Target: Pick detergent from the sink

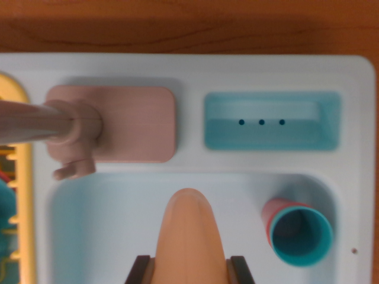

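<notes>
No brand, label or writing can be read on anything here. The detergent (190,236), a smooth orange bottle with a rounded tip, stands out at the bottom centre of the wrist view, over the pale basin of the toy sink (106,236). The gripper (190,272) is clamped on it, one dark finger (140,270) on each side of the bottle's body at the lower edge. One cup (299,232), teal with a pink outer wall, stands upright in the basin's corner towards the wrist view's right, well apart from the bottle. Behind the basin sit one pink faucet base (133,124) with a grey spout (29,121) reaching off the wrist view's left, and one teal soap tray (272,121) with three dark dots. A yellow dish rack (18,195) edges in at the left. Brown wooden tabletop (189,26) runs along the top.
</notes>
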